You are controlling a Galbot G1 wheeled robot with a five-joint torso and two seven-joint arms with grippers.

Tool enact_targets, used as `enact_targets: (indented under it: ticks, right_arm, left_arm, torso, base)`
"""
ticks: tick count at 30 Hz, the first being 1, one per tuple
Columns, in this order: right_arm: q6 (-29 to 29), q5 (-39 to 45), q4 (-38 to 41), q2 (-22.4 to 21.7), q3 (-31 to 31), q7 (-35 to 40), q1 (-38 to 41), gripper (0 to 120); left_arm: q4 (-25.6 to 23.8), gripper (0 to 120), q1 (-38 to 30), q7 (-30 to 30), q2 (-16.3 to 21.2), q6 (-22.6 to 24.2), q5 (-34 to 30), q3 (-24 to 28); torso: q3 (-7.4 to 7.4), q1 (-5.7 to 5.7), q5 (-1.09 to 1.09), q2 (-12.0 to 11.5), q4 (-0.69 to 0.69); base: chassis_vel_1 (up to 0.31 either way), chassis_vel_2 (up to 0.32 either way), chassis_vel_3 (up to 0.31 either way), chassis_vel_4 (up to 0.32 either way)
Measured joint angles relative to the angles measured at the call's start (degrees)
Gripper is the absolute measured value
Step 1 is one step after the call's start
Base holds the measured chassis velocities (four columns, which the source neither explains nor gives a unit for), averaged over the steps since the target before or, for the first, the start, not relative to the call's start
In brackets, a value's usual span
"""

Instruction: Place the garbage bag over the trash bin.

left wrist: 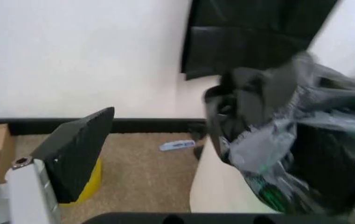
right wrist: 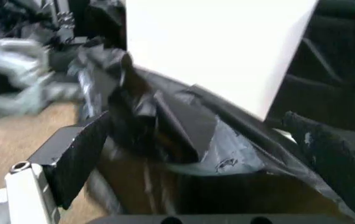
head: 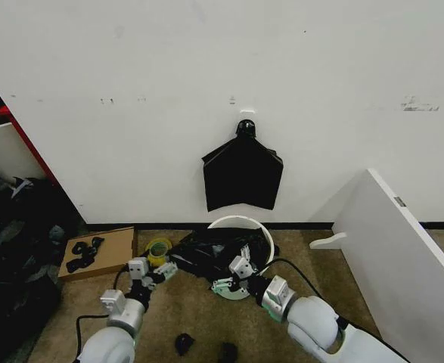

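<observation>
Bin: the trash bin (head: 261,231) sits on the carpet floor (head: 191,318) close to the white wall (head: 206,68), standing upright, its rolled rim arcing at the wall side and its long axis running straight up from the floor.

Bag: the garbage bag (head: 206,253), glossy and crinkled, is draped over the bin's near side and spills off to the robot's left, stretched crosswise between the two arms.

Left gripper: the left gripper (head: 163,270) is low on the left at the bag's left edge; the left wrist view shows one dark finger (left wrist: 78,149) standing apart from the bunched plastic, and the jaws are parted.

Right gripper: the right gripper (head: 237,274) is right at the bin's front, jaws spread, with folds of the bag and the bin's edge lying between them in the right wrist view.

Writing: none readable; a small label on the slanted white board (head: 403,257) at right is too small to make out.

Nearby: a black bundle (head: 242,175) hangs on the wall above the bin; a yellow tape roll (head: 159,248) and a cardboard box (head: 100,253) lie to the left.
</observation>
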Motion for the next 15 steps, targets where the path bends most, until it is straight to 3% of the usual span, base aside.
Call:
enact_targets:
  ticks: [5, 15]
  right_arm:
    - [-0.6, 1.6, 1.4, -0.5, 1.2, 0.3, -1.1, 100]
    - [-2.2, -3.2, 1.3, 0.9, 1.3, -0.3, -0.8, 100]
  left_arm:
    - [-0.6, 100, 0.7, 1.2, 0.9, 0.8, 1.6, -0.1]
    - [-0.6, 100, 1.8, 3.1, 2.6, -1.2, 4.3, -0.5]
  torso:
    - [0.0, 0.0, -0.01, 0.0, -0.02]
    - [0.0, 0.0, -0.01, 0.0, 0.0]
  base:
    - [0.0, 0.0, 0.0, 0.0]
    - [0.0, 0.0, 0.0, 0.0]
